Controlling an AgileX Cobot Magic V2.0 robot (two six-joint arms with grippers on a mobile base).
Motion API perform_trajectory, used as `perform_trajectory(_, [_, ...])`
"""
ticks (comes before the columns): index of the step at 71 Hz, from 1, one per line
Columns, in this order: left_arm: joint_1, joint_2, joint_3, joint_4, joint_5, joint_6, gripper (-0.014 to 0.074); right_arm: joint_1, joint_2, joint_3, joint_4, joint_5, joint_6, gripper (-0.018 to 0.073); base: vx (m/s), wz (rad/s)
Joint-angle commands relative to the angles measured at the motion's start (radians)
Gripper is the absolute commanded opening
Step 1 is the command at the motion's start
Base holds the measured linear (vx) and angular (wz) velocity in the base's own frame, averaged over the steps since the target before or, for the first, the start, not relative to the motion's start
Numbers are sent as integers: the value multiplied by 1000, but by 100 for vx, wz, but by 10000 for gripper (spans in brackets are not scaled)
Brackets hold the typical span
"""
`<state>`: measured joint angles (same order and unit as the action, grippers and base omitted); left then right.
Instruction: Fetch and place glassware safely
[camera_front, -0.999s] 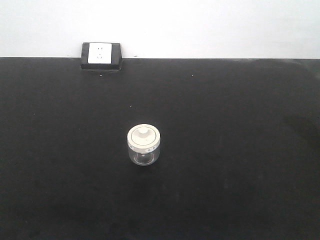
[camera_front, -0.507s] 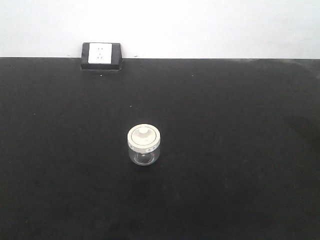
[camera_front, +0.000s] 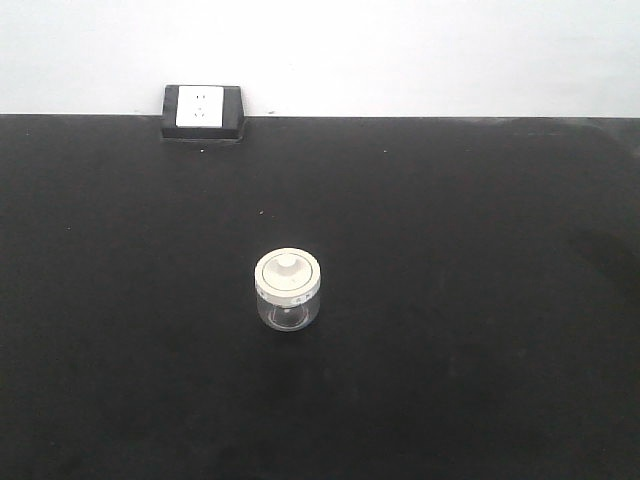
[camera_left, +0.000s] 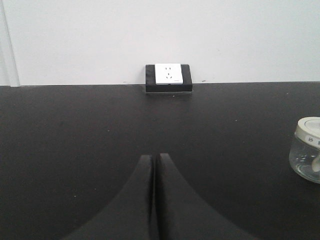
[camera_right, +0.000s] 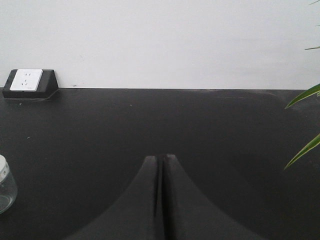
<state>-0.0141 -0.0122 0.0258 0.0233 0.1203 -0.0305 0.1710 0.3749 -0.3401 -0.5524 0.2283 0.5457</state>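
We are finding the lidded glass jar lying right of the left claw and left of the right claw, both pressed together.

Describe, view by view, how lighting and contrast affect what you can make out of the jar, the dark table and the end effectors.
Exterior front-facing view: soft even light, grainy; the jar casts almost no shadow on the black table. Left wrist view: the shut left end effector nearly merges with the table; the jar is cropped at the frame edge. Right wrist view: the shut right end effector is equally low-contrast.
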Motion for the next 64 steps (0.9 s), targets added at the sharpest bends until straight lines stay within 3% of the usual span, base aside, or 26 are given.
perform_trajectory(1, [3,-12,32,-7,-77,-9,-7,-7,5,-29,-16,-62,-10,-8,0,0])
perform_trajectory(64, [3,-12,32,-7,-77,-9,-7,-7,2,-29,-31,-63,-11,-8,0,0])
